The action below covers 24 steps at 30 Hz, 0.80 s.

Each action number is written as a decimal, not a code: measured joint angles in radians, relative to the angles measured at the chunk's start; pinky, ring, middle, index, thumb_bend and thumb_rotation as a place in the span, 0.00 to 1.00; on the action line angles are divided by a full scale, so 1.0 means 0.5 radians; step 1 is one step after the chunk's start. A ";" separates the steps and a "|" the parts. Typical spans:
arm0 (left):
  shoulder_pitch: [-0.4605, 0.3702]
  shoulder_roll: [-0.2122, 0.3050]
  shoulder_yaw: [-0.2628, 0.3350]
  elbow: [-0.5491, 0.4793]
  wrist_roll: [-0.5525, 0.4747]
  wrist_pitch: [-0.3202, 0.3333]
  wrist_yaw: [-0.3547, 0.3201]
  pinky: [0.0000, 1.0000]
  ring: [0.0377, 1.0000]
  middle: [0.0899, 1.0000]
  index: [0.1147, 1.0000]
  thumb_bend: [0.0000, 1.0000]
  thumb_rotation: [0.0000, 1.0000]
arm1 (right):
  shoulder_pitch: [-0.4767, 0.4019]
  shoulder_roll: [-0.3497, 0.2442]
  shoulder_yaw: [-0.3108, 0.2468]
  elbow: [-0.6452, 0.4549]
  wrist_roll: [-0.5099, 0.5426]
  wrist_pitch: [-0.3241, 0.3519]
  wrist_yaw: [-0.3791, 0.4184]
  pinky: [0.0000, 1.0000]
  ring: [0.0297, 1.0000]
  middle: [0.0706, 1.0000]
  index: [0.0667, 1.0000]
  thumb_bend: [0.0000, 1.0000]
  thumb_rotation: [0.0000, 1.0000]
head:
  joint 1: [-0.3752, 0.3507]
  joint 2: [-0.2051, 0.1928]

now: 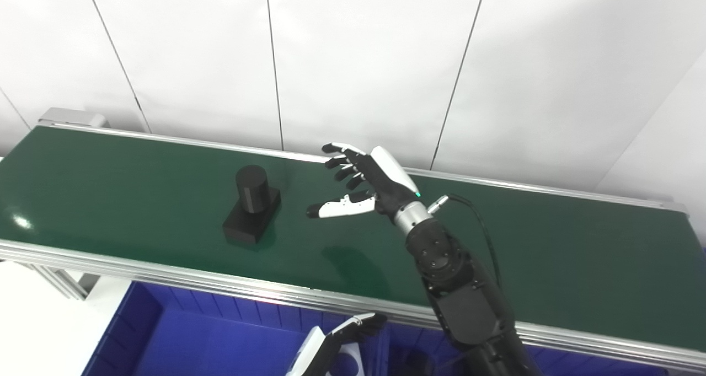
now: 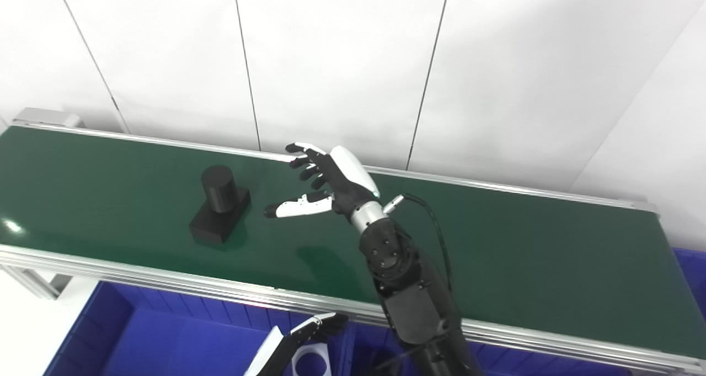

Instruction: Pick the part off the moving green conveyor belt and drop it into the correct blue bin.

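My right hand (image 1: 370, 184) hangs over the green conveyor belt (image 1: 551, 243), fingers (image 1: 339, 161) spread w/ thumb out, holding nothing. The part (image 1: 251, 206), a black cylinder on a black block base, sits upright on the belt just left of my fingertips, not touching. My left hand (image 1: 336, 337) is low at the bottom edge, over the blue bin (image 1: 182, 332) below the belt's near rail; only partly in view, can't tell its finger state.
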<state>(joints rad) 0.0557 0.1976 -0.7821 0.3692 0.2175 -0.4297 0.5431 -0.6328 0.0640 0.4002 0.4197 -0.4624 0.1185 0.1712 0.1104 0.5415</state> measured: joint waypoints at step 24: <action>0.275 0.024 0.134 -0.285 -0.044 -0.002 -0.027 0.77 0.80 0.80 0.79 0.85 0.42 | -0.229 0.157 0.032 0.428 -0.038 -0.001 -0.111 0.59 0.70 0.78 0.87 0.86 0.40 | -0.025 0.080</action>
<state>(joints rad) 0.1931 0.2094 -0.7152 0.2267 0.1955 -0.4309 0.5294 -0.7474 0.1426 0.4164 0.6335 -0.4813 0.1181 0.1156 0.0982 0.5814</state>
